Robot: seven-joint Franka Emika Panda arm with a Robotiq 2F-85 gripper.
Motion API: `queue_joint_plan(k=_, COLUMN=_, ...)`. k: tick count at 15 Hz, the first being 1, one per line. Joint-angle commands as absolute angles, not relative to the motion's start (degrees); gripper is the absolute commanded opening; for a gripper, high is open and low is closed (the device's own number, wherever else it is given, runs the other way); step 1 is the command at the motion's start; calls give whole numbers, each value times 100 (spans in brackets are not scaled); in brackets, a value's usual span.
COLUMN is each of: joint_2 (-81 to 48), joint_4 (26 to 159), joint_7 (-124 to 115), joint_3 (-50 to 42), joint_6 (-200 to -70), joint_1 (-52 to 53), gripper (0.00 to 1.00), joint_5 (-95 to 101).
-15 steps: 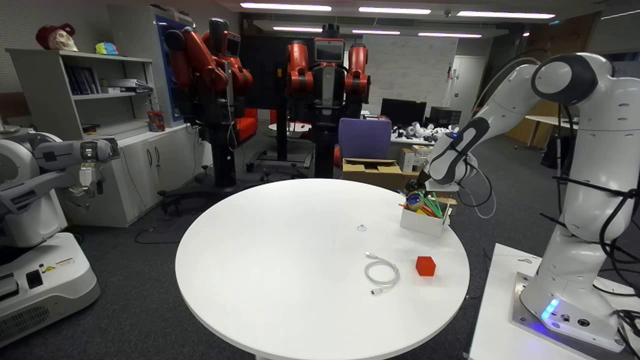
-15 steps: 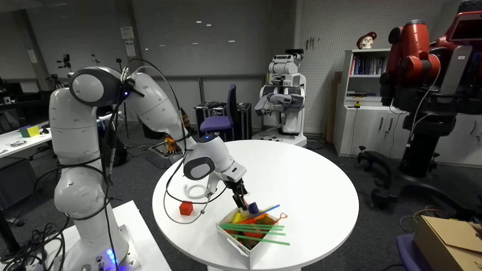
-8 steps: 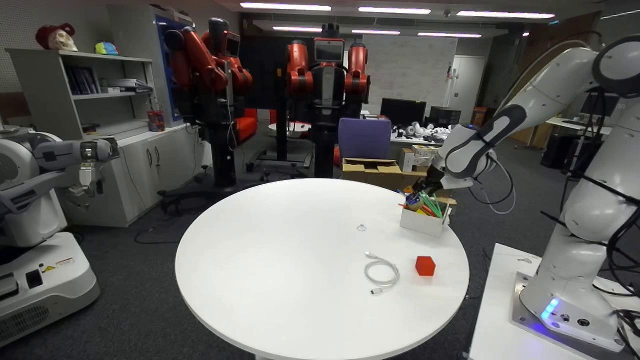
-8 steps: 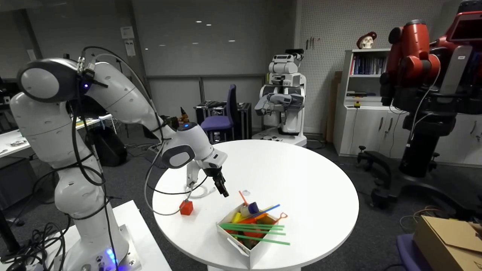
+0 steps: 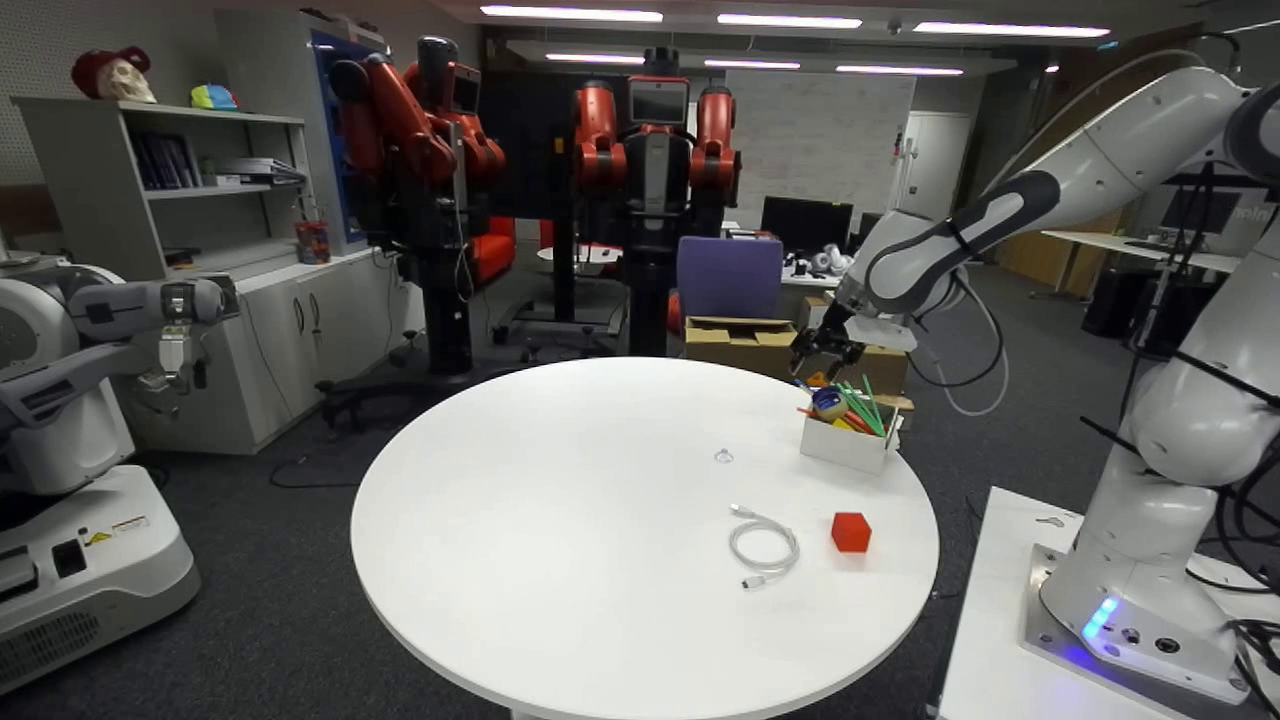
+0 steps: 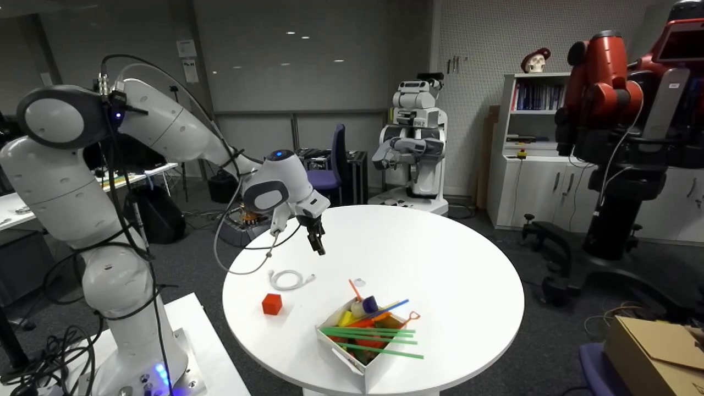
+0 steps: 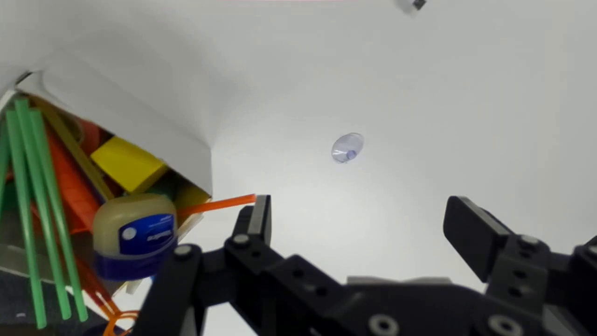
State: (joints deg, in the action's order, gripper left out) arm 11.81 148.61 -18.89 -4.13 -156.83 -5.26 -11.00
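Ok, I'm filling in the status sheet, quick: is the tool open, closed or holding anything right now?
Tool: open, jaws wide apart, holding nothing.

- Box point(image 5: 842, 448): white.
- Jar point(image 7: 109, 228), in box: cream body, dark-blue lid point(image 7: 123, 267), blue label point(image 7: 148, 233) with white lettering.
- Straws point(image 7: 40, 196), in box: green.
- Block point(image 7: 127, 161), in box: yellow.
- Cube point(image 6: 271, 304), near box: red.
- Cable point(image 5: 794, 549), farther from box: white.
- Disc point(image 7: 347, 145), near box: clear, violet-tinted.
- Gripper point(image 7: 359, 207), near box: black.
- Tabletop point(image 5: 550, 550), under box: white.
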Motion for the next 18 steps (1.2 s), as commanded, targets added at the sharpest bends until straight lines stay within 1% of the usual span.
queue_joint_plan(k=1, joint_2=366, joint_4=14034, joint_7=-2885, joint_3=-163, joint_6=-15373, joint_1=-424, gripper=100, joint_5=-1561)
queue_joint_plan(k=5, joint_2=-599, joint_4=13499, joint_7=-4422, joint_3=-67, joint_6=-15770, joint_1=-370, gripper=100, joint_5=-1194)
queue_joint_plan(k=8, joint_2=-1316, joint_4=13009, joint_7=-5656, joint_3=-385, joint_6=-16006, joint_1=-134, gripper=100, joint_5=-527)
queue_joint_plan(k=10, joint_2=-1779, joint_4=12582, joint_7=-6267, joint_3=-681, joint_6=-15921, joint_1=101, gripper=100, joint_5=-188)
queue_joint_plan(k=13, joint_2=-2499, joint_4=11881, joint_7=-6607, joint_3=-909, joint_6=-15705, joint_1=349, gripper=100, joint_5=-141)
queue_joint_plan(k=18, joint_2=-3349, joint_4=10941, joint_7=-6572, joint_3=-897, joint_6=-15244, joint_1=472, gripper=100, joint_5=-363)
